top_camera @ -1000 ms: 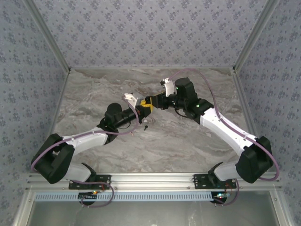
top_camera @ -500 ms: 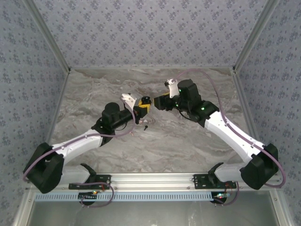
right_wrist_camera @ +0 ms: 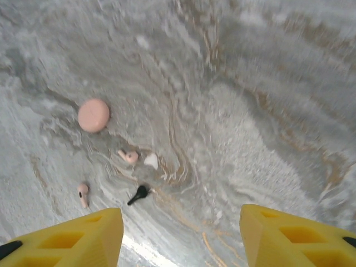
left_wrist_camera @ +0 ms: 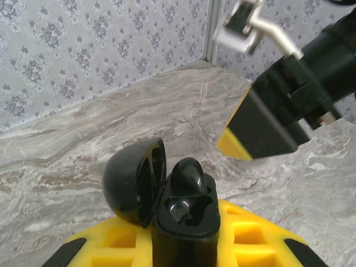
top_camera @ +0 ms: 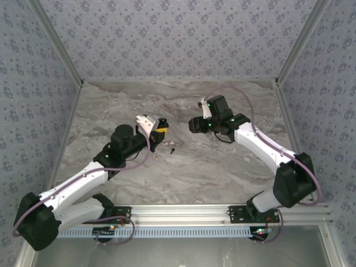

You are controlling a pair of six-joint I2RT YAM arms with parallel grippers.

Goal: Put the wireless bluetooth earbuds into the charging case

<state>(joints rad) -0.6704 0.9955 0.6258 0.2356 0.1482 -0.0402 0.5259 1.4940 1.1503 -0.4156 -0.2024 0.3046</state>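
The left pincer [left_wrist_camera: 183,247] is pinching the charging case [left_wrist_camera: 186,214] (lid open); the right pincer [right_wrist_camera: 181,236] is hovering spread above a black earbud [right_wrist_camera: 138,194] at lower left.

Top camera looks down; wrist cameras view the table [top_camera: 222,167] closer.

Looks like a robotics lab test booth to me, not anybody's home. The walls [top_camera: 178,39] behind and to either side of the left gripper [top_camera: 160,132] and right gripper [top_camera: 193,124] have grey floral wallpaper. The tabletop [top_camera: 211,167] under them is marble-look. But it's all boxed in by bare aluminium posts [top_camera: 53,41]. On the near side of the grippers there's a slotted aluminium rail [top_camera: 183,210] with the left arm [top_camera: 83,178] and right arm [top_camera: 261,147] bolted to it, lilac cables [top_camera: 239,90] looping off them.
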